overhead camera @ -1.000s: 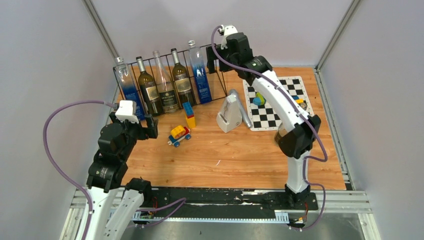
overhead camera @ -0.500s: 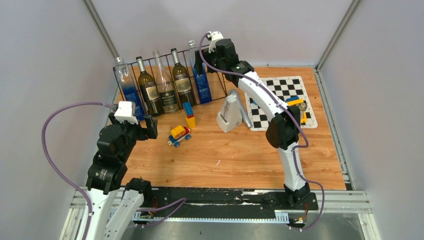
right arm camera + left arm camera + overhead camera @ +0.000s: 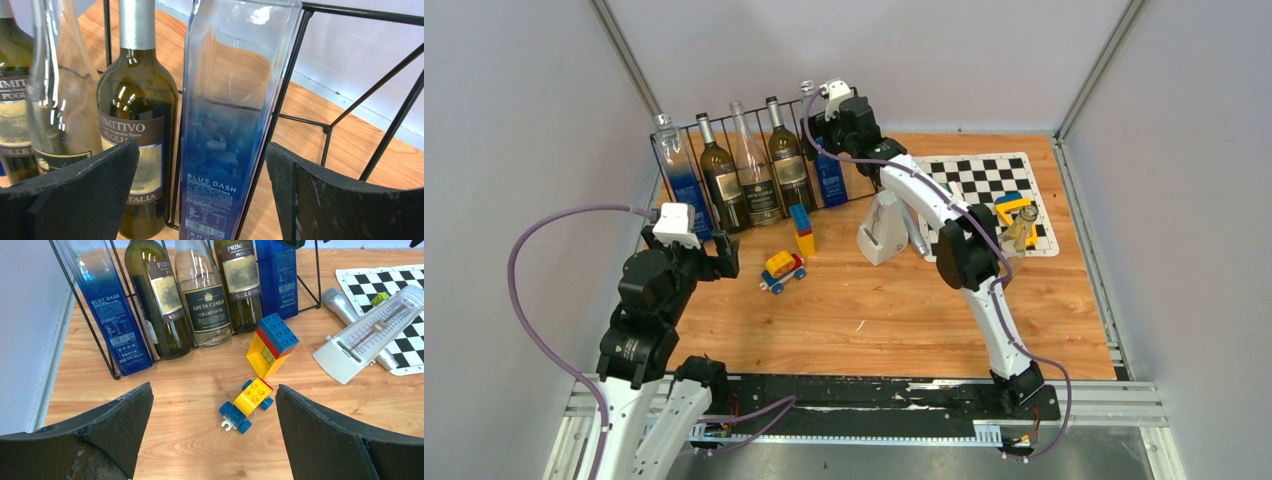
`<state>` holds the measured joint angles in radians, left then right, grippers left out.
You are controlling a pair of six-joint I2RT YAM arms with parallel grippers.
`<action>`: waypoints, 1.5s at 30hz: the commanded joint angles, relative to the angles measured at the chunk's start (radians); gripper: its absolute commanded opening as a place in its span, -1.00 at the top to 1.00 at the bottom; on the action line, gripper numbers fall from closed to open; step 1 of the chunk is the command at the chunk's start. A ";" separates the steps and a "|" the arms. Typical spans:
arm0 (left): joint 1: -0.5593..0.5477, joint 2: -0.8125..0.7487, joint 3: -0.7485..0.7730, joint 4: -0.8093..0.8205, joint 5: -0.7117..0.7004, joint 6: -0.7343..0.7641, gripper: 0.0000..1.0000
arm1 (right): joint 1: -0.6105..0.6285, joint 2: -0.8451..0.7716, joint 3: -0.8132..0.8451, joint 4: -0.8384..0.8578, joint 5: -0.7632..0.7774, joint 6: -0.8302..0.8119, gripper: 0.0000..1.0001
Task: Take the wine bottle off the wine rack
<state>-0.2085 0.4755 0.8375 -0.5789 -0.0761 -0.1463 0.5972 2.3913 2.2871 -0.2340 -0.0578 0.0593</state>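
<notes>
The black wire wine rack (image 3: 686, 128) stands at the back left and holds several upright bottles. The rightmost is a tall blue square bottle (image 3: 827, 172) labelled BLUE DASH. My right gripper (image 3: 819, 130) is open at that bottle's upper part. In the right wrist view the blue bottle (image 3: 235, 125) stands between my open right gripper (image 3: 202, 190) fingers, without visible contact, with a rack wire (image 3: 285, 100) beside it. A dark wine bottle (image 3: 135, 120) stands just left of it. My left gripper (image 3: 724, 255) is open and empty, high over the table in front of the rack's left end.
A toy car (image 3: 247, 402) and stacked blocks (image 3: 270, 345) lie in front of the rack. A white metronome (image 3: 882, 230) and a microphone (image 3: 345, 307) lie right of them. The chessboard mat (image 3: 984, 180) with small objects is at the back right.
My right arm has swung left from above the chessboard's edge to the rack's right end, bringing the open gripper around the blue bottle. The left arm has not moved.
</notes>
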 commanded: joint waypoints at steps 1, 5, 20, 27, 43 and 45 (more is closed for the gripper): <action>-0.002 -0.011 -0.003 0.036 0.001 0.019 -1.00 | 0.006 0.037 0.059 0.092 0.019 -0.046 -1.00; -0.002 -0.012 -0.003 0.036 0.001 0.019 -1.00 | 0.006 0.067 0.066 0.114 0.039 -0.054 -1.00; -0.002 -0.009 -0.003 0.036 0.001 0.018 -1.00 | 0.003 0.174 0.126 0.211 0.110 -0.111 -0.66; -0.002 -0.010 -0.005 0.036 0.001 0.018 -1.00 | 0.001 0.193 0.146 0.219 0.102 -0.108 -0.61; -0.002 -0.014 -0.005 0.038 -0.001 0.019 -1.00 | 0.003 0.040 0.041 0.264 0.018 -0.131 0.21; -0.002 -0.016 -0.005 0.037 -0.003 0.019 -1.00 | 0.007 0.012 0.018 0.263 0.019 -0.138 0.31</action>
<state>-0.2085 0.4717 0.8310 -0.5785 -0.0765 -0.1463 0.5991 2.5404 2.3249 -0.0254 -0.0067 -0.0486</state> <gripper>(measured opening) 0.998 0.665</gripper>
